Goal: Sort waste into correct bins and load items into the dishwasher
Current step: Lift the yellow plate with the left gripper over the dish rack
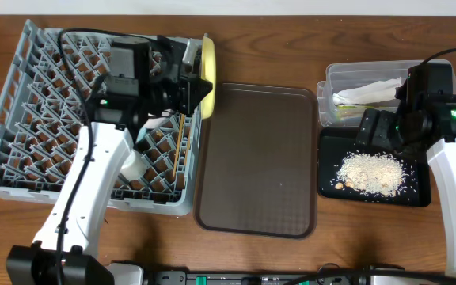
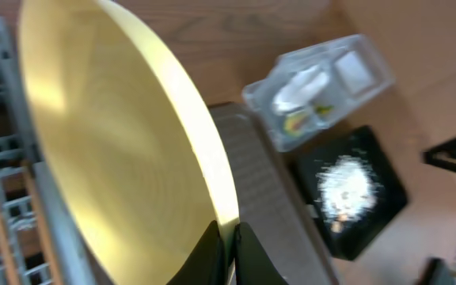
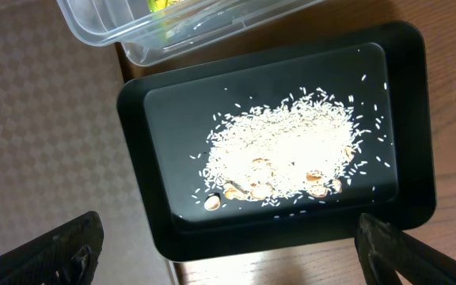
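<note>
The grey rack (image 1: 22,119) fills the left of the table (image 1: 291,24), and the left arm reaches across it. The left gripper (image 2: 229,253) is clamped on the rim of the yellow plate (image 2: 117,142), one finger on each face. The plate stands on edge at the rack's right side, seen edge-on from overhead; whether it touches the rack cannot be told. Wooden chopsticks (image 1: 182,142) lie in the rack just left of the plate. A pale dish (image 1: 131,168) shows under the arm, too hidden to name. Just right of the rack lies the brown tray (image 1: 256,158), with nothing on it. Further right, at the back, the clear tub (image 1: 331,79) holds the white napkin (image 1: 366,93) and the green-yellow wrapper (image 2: 299,123). In front of the tub and slightly apart from it sits the black tray (image 3: 406,119), with a heap of rice (image 3: 283,150) near its middle, loose grains scattered around it and a few brownish bits (image 3: 252,188) at the heap's near edge. The right gripper (image 3: 228,229) hangs above the black tray with its fingers spread wide and nothing between them.
</note>
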You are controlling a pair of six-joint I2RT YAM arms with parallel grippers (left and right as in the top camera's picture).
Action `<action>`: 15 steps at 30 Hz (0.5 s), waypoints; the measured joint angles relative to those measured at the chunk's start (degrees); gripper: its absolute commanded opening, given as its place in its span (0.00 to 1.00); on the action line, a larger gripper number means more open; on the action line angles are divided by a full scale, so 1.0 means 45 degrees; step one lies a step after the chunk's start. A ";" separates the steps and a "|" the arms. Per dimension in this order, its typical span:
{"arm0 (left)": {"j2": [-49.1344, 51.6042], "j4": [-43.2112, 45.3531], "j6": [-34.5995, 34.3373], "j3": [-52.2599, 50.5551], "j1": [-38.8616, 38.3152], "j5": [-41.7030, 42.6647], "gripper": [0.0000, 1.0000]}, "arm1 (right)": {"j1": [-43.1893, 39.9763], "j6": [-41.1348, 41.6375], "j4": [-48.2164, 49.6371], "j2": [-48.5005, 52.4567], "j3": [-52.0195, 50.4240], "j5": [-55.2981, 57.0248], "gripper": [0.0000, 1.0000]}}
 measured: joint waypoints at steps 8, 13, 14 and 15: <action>0.0000 0.0767 -0.0010 0.0000 0.0563 0.2851 0.08 | 0.0000 0.0000 0.0000 0.0000 0.0000 0.0000 0.99; 0.0000 0.1112 -0.0044 0.0000 0.1039 0.3837 0.08 | 0.0000 0.0000 0.0005 0.0000 0.0000 0.0000 0.99; 0.0000 0.1107 -0.0058 0.0000 0.1175 0.3925 0.08 | 0.0000 0.0000 0.0015 0.0000 0.0000 0.0000 0.99; 0.0000 0.1093 -0.0063 0.0000 0.1258 0.3954 0.08 | 0.0000 0.0000 0.0029 0.0000 0.0000 0.0000 0.99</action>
